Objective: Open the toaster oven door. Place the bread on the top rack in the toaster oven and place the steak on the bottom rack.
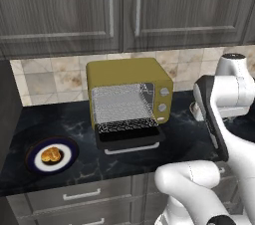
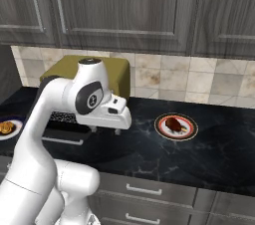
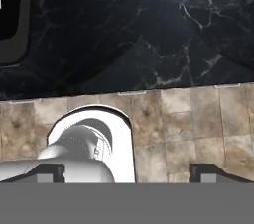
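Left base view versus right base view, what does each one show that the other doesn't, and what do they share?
Left base view alone: the toaster oven's speckled cavity and the knobs.

Right base view alone: the steak on a red-rimmed plate, right of the oven.

Both: the olive toaster oven on the dark counter with its door folded down open, the bread on its blue-rimmed plate to the oven's left, the tiled backsplash and grey cabinets.
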Tool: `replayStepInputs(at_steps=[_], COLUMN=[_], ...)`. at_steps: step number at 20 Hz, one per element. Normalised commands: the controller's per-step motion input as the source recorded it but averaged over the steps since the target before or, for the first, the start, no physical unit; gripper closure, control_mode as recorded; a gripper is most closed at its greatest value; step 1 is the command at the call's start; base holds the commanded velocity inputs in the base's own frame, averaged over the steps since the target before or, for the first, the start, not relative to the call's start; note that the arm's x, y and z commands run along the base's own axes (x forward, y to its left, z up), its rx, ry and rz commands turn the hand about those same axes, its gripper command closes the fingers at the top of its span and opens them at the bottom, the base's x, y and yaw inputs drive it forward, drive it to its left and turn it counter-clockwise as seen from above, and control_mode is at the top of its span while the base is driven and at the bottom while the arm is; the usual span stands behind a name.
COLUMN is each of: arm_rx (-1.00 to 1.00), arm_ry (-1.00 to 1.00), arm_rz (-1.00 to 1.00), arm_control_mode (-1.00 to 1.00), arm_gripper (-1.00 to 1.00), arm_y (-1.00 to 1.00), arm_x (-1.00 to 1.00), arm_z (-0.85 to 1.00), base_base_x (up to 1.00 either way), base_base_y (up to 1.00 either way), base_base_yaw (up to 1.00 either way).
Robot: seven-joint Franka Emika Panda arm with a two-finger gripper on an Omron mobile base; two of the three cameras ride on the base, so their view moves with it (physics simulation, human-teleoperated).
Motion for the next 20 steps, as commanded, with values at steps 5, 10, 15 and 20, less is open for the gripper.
replayStepInputs(at_steps=[5, 10, 15, 20], arm_rx=[-0.08, -0.01, 0.0, 0.0], arm_ry=[0.0, 0.0, -0.03, -0.08], arm_rz=[0.01, 0.04, 0.1, 0.23], arm_control_mode=[-1.0, -1.0, -1.0, -1.0], arm_gripper=[-1.0, -1.0, -1.0, -1.0], arm_y=[-0.53, -0.46, -0.33, -0.31], arm_x=[0.24, 0.31, 0.33, 0.39], arm_z=[-0.16, -0.12, -0.07, -0.04], base_base_x=[0.0, 0.0, 0.0, 0.0], base_base_y=[0.0, 0.0, 0.0, 0.0], base_base_yaw=[0.0, 0.0, 0.0, 0.0])
